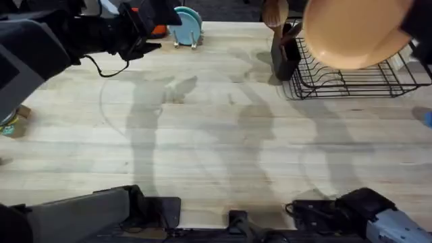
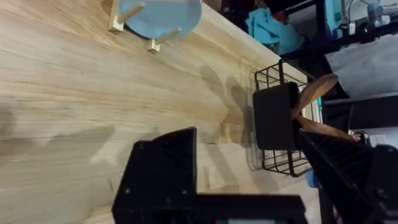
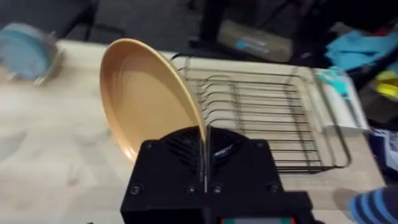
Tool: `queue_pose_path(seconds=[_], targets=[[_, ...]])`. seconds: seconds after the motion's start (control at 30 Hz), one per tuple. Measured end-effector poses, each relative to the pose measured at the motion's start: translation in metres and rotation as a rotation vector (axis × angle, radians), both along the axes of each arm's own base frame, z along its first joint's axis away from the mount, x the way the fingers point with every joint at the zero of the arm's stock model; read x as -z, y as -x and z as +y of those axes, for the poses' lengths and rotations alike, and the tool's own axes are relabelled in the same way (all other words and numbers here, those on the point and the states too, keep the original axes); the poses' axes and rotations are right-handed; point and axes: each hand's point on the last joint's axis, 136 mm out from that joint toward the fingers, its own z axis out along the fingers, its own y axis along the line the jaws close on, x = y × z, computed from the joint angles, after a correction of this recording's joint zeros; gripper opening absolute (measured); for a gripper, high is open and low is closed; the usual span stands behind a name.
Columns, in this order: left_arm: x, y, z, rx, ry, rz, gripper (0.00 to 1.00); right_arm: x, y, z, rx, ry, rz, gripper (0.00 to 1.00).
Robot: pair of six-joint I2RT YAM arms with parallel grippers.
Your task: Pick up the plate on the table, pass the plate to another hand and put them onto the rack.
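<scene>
My right gripper (image 3: 205, 163) has its fingers clamped on the rim of the plate (image 3: 146, 99), held on edge over the rack (image 3: 280, 118), so only seating remains; my left gripper (image 2: 249, 180), fingers spread and empty, probably masks part of the worktop (image 1: 216, 135).

Tan-orange plate (image 3: 146, 99) held tilted on edge above the black wire rack (image 3: 273, 118).

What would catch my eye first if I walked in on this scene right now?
Most striking is the round tan-orange plate, held tilted on edge in the air by the right claw above the black wire dish rack at the table's far right. Next, the light blue plates standing in a small wooden holder at the far edge.
</scene>
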Motion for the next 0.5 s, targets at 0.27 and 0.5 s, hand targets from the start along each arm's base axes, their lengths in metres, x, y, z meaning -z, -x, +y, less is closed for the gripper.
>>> queue_pose_path(seconds=[0.27,0.5], targets=[[0.0,0.0,0.0,0.0,0.0,0.0,0.992,-0.027,-0.001,-0.043,0.17,-0.025,-0.118,0.031],[0.0,0.0,0.0,0.0,0.0,0.0,0.993,-0.032,-0.011,-0.089,0.348,-0.018,-0.149,0.031]])
